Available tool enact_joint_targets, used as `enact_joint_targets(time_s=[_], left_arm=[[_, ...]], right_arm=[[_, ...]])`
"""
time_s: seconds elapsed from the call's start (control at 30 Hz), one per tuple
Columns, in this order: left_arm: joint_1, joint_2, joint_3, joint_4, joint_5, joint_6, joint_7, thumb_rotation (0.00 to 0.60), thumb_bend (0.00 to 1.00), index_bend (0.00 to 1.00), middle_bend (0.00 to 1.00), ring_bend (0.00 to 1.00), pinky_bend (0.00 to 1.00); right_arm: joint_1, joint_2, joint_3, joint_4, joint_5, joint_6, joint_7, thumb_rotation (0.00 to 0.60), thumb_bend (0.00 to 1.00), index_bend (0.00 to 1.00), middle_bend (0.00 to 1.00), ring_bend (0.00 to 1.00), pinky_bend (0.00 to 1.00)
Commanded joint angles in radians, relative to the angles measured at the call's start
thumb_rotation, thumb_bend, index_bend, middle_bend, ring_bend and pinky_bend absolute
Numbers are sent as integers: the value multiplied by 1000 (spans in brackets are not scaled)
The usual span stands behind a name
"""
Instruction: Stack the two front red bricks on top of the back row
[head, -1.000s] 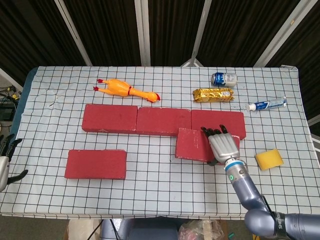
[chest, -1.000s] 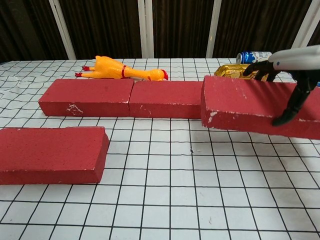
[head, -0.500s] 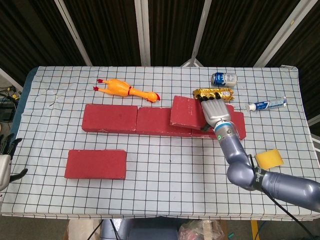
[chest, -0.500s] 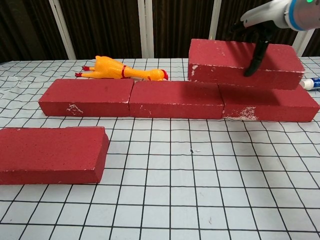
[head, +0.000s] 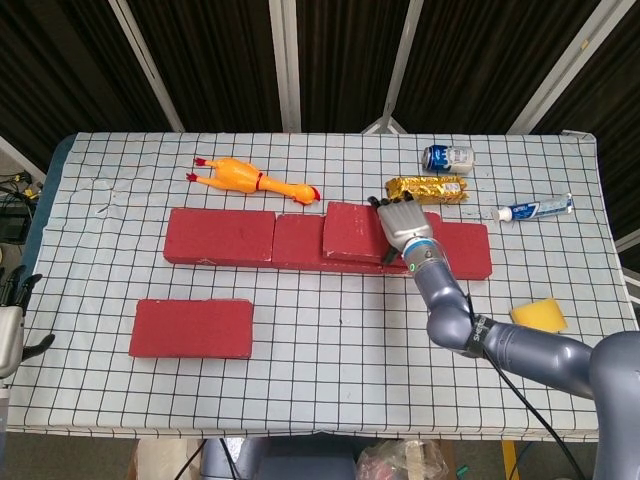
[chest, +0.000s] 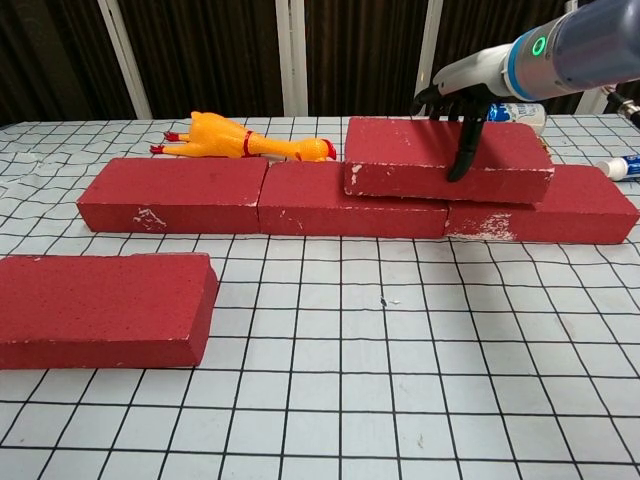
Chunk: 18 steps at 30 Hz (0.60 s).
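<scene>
We see the right hand (chest: 462, 100) gripping the lifted red brick (chest: 440, 158), fingers over its top and far edge and a dark thumb running down its near face. That brick is held at the back row (chest: 265, 195), straddling the seam between the row's middle and right bricks, its long axis running left to right, in line with the row. From the chest view its underside looks to be at or close to the row's top, though we cannot tell whether it rests on it.

The back row is 3 red bricks laid end to end across the bench (head: 330, 350). The other front brick (head: 191, 328) lies flat at the near left, well apart from the row, long axis also left to right.

The left hand (head: 12, 325) shows only at the left edge of the head view, off the bench, fingers apart and holding nothing.

Beyond the row lie a rubber chicken (head: 250, 180), a gold packet (head: 428, 188), a can (head: 447, 157) and a toothpaste tube (head: 535, 208); a yellow sponge (head: 537, 314) sits near right.
</scene>
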Motion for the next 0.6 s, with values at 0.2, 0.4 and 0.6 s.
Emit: enact_joint_targets(time_s=[0.2, 0.4, 0.6], left_arm=[[-1, 1, -5, 0, -8, 2, -1, 600, 0, 175, 60, 0, 108], [-3, 1, -5, 5, -10, -1, -8, 600, 0, 175, 59, 0, 108], [-3, 0, -7, 7, -9, 4, -11, 600, 0, 175, 59, 0, 108]], right_arm=[[32, -16, -32, 22, 12, 4, 22, 600, 168, 86, 307, 244, 0], [51, -13, -49, 7, 27, 14, 31, 600, 168, 87, 307, 244, 0], [61, -2, -59, -9, 33, 22, 46, 600, 168, 87, 307, 244, 0]])
